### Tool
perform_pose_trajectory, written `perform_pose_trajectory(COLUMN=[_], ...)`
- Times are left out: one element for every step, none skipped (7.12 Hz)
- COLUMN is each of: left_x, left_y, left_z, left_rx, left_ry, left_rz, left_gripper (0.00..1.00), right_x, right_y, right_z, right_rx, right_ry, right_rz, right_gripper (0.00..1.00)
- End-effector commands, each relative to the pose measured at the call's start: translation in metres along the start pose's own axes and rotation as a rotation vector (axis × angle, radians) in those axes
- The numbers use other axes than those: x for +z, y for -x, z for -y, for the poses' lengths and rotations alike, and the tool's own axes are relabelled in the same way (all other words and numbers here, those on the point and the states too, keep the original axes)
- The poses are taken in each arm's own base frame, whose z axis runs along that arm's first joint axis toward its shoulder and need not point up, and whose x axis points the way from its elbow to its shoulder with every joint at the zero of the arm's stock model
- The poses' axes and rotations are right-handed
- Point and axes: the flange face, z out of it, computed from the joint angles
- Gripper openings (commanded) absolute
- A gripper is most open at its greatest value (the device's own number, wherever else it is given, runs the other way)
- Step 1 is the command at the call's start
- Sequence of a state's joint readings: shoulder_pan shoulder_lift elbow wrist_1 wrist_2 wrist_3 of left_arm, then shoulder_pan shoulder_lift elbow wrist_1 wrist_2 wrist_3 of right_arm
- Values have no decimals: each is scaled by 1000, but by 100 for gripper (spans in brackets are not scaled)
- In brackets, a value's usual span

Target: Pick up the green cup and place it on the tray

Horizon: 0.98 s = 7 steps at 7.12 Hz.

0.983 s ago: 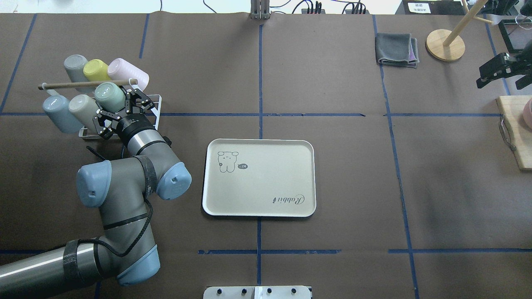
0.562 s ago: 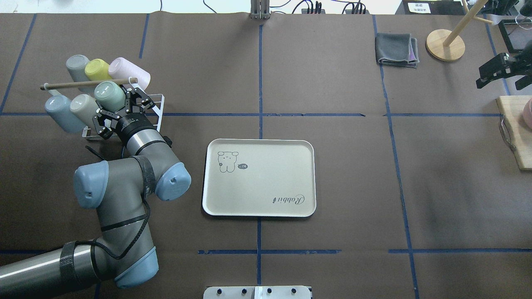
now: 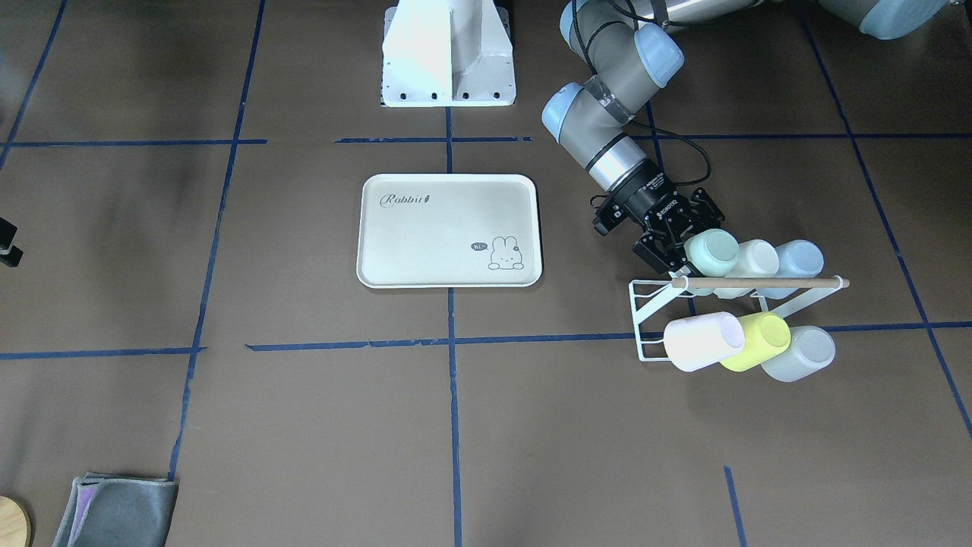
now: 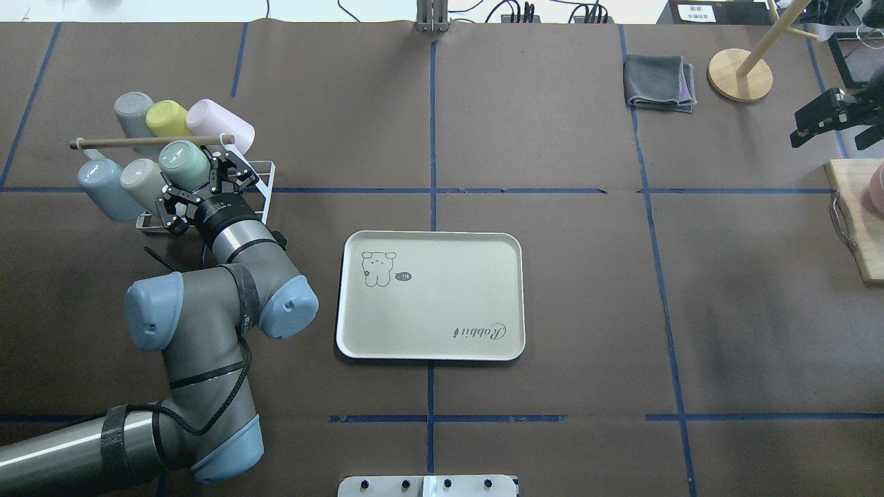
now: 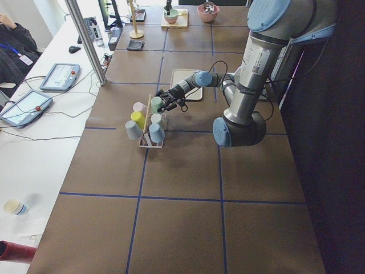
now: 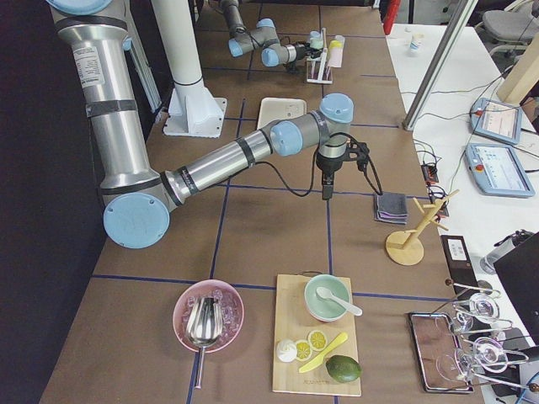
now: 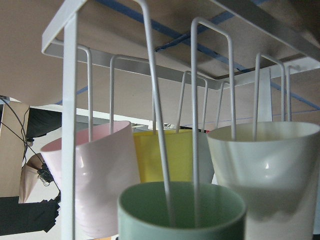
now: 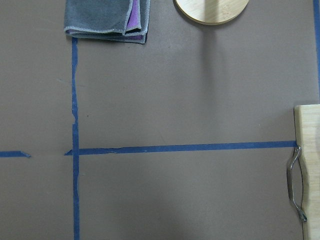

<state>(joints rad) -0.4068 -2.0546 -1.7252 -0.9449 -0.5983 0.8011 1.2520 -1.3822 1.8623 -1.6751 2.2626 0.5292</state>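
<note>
Six cups hang on the white wire rack (image 4: 261, 171) at the upper left of the overhead view. The green cup (image 4: 184, 163) is the right-hand one of the lower row, just beside its beige neighbour (image 4: 139, 181). It is threaded mouth-first onto a wire prong, as the left wrist view confirms. Your left gripper (image 4: 199, 178) sits at that cup's mouth end with its fingers closed on the cup. The pads have stopped against the cup, so I record it as closed and the cup as held. The step in hand, in my judgement, is the grasp. The next move calls for drawing the cup back along the prong until the mouth clears the wire before any lift. The rack looks light and may drag with it. Moving right, the tray (image 4: 428, 351) lies at centre frame, well apart from the rack. At the far right edge the right gripper (image 4: 801, 134) hangs over the table, away from the work. Its fingers are apart, as you can tell from these views.
</note>
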Motion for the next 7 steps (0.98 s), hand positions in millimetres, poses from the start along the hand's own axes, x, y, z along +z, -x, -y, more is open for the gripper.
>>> perform_pose_trajectory(left_x=[-4, -4, -6, -7, -9, -11, -14], left_y=[-2, -2, -1, 1, 1, 2, 4], left_z=[7, 6, 6, 2, -1, -4, -11], left_rx=[-3, -4, -6, -13, -16, -24, -39], left_ry=[-4, -5, -7, -8, -10, -14, -20], left_rz=[4, 5, 7, 10, 12, 16, 22], left_gripper=[40, 40, 40, 40, 40, 40, 40], right_x=[0, 0, 0, 0, 0, 0, 0], right_y=[0, 0, 0, 0, 0, 0, 0], right_z=[0, 0, 0, 0, 0, 0, 0], right_rx=[0, 1, 1, 1, 1, 2, 1], right_ry=[0, -1, 0, -1, 0, 0, -1], right_rz=[0, 0, 1, 0, 1, 1, 0], right_gripper=[100, 100, 100, 100, 100, 100, 100])
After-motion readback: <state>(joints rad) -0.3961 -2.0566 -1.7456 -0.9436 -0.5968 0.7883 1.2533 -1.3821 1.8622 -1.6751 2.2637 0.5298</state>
